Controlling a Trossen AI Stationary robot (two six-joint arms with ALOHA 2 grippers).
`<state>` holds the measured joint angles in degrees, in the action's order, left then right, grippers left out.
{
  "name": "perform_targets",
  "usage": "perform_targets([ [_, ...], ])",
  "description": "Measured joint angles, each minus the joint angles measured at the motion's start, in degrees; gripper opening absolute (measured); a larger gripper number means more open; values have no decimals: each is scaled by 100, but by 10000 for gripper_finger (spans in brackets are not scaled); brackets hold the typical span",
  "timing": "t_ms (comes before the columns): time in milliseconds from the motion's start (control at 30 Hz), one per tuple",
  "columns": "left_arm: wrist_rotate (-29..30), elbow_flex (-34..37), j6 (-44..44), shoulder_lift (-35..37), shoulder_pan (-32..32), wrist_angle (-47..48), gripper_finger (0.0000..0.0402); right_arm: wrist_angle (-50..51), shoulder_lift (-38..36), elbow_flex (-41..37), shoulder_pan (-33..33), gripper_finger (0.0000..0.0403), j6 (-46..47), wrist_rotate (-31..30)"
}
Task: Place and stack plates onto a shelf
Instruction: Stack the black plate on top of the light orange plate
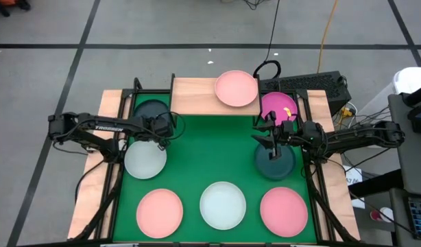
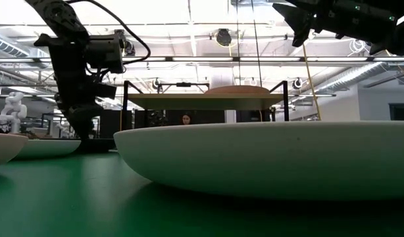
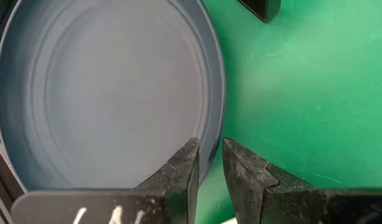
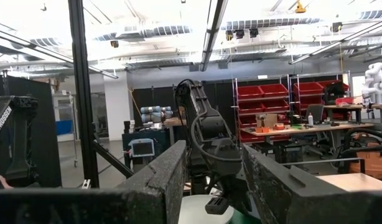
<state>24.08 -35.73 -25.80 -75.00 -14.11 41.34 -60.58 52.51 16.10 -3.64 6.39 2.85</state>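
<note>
The light-wood shelf (image 1: pixel 197 96) stands at the table's far edge, and a pale pink plate (image 1: pixel 236 88) lies flat on its right end. My left gripper (image 3: pixel 206 168) is down at the near-right rim of the dark teal plate left of the shelf, part open. My right gripper (image 1: pixel 269 134) hovers open, fingers level, above another dark teal plate (image 1: pixel 275 163) and holds nothing. A pale mint plate lies on the table's left side and a magenta plate (image 1: pixel 279 108) beside the shelf. Two pink plates (image 1: pixel 159 211) (image 1: pixel 284 209) and a mint-white plate (image 1: pixel 223 204) lie along the near edge. My left gripper is at the rim of the dark teal plate left of the shelf, on the plate's near-right side. One finger (image 3: pixel 185 165) stands over the plate's inside and the other (image 3: pixel 241 168) outside the rim, coming from above and pointing down. The plate lies flat on the green table.
The shelf's black legs (image 2: pixel 125 108) and the black frame rails (image 1: pixel 118 171) along both table sides stand close to the arms. Bare green table (image 1: pixel 210 151) lies between the two arms. A black box and cables (image 1: pixel 313 86) sit behind the shelf on the right.
</note>
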Motion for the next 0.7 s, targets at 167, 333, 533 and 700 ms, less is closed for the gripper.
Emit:
perform_targets([
  [167,0,13,-8,0,0,-125,77,-1,-1,0,-2,141,1,0],
  [333,1,394,153,2,-11,-552,76,0,0,0,-1,141,1,0],
  [533,15,670,39,2,-11,-539,76,-2,0,0,-1,141,2,-2],
  [700,65,636,15,2,-11,-552,76,-2,0,0,-2,141,2,-2],
])
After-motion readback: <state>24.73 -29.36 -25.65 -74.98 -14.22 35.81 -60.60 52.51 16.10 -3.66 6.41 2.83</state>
